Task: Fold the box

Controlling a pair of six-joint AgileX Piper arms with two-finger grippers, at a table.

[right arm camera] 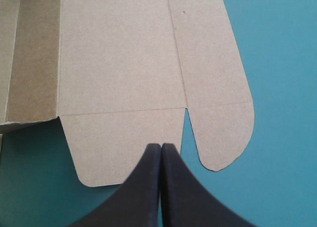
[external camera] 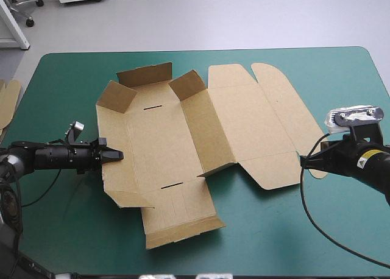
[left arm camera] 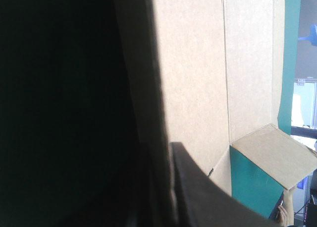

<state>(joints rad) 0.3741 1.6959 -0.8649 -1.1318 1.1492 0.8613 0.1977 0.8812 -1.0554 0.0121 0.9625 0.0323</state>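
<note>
The box sits in the middle of the teal-green table, partly set up. Its corner flaps and the wall on its far side are standing, and the long wall between base and lid is up too. The lid lies flat on the cover at the box's right side, rounded flaps spread out.

The left gripper is right at the box's left wall, fingers all but closed with the board pinched between them. In the left wrist view one black finger lies against the inner face of that wall, the rest lost in shadow.

The right gripper is at the lid's right edge, fingers pressed together into one point over the lid's near flap; it isn't touching the board.

More board pokes in well to the left of the box
</note>
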